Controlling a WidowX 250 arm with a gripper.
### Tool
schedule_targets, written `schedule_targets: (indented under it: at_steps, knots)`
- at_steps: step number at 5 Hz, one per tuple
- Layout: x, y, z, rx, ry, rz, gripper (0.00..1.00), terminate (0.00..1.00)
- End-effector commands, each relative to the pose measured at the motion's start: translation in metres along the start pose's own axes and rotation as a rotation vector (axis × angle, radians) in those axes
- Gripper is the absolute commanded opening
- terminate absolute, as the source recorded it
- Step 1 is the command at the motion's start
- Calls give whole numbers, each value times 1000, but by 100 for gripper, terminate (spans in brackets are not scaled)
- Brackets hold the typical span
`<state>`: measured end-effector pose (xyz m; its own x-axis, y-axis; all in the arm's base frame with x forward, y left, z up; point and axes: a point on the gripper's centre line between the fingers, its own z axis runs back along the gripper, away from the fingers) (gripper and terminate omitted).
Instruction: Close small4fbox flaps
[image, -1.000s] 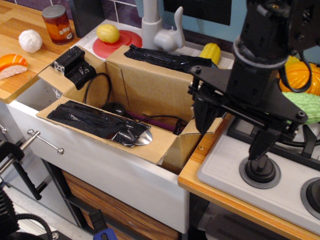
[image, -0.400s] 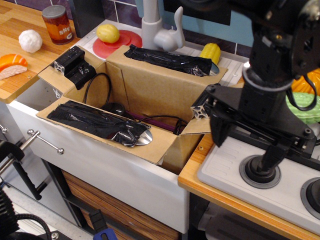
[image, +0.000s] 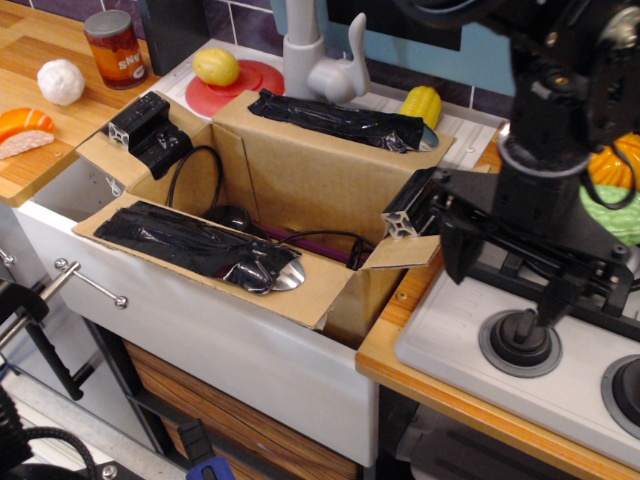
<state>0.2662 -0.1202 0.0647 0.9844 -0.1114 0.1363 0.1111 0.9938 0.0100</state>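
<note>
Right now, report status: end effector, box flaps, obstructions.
End effector open, empty, over the stove edge right of the box. All four flaps open; right short flap nearest. Cables lie in the box, and a spoon is taped to its front flap.

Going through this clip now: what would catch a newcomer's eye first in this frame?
The open brown cardboard box sitting in the white sink, its four flaps spread outward, two long ones carrying crinkled black tape. Next, the bulky black robot arm with its gripper hanging at the right, over the stove edge beside the box's right short flap. Bright toy foods line the back counter, notably a yellow lemon on a red plate.
</note>
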Motion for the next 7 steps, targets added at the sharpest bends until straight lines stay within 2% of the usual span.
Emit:
schedule_targets:
  at_steps: [1,2,3,4,6,7]
  knots:
    - [17,3,-2,-26,-64,-21,100,0]
    - [15,8,-9,-31,-71,-19,100,0]
    - [12,16,-13,-8,-73,-28,100,0]
    - [13,30,-4,52,-67,-57,100,0]
    - [1,48,13,151,-99,-68,100,0]
    - [0,63,21,180,-100,-100,100,0]
